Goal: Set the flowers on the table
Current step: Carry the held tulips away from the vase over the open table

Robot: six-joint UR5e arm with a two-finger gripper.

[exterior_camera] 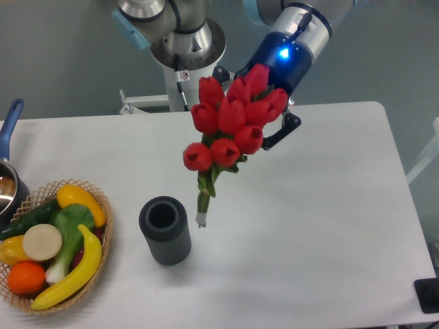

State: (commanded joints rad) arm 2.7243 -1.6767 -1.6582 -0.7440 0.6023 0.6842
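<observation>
Camera view from the front, fixed above the desk: the flowers [233,123] hang in the air, buds uppermost and stems trailing down and to the left, their cut end just to the right of the vase [165,230] rim and clear of it. The gripper [278,127] sits behind the bunch on the far side; one dark finger shows at the right edge of the buds, but the tulips hide the rest, so how far the jaws stand apart cannot be told, though nothing else appears to hold the bunch aloft. Judging by this, the lift out of the vase is done: the stems are fully out and the vase stands alone on the desk [329,205]. What is left is the carry to a free patch of white surface, the lowering until the bunch lies down, and the release. A basket of fruit and vegetables [51,243] sits at the left, with a pan [8,171] behind it.
</observation>
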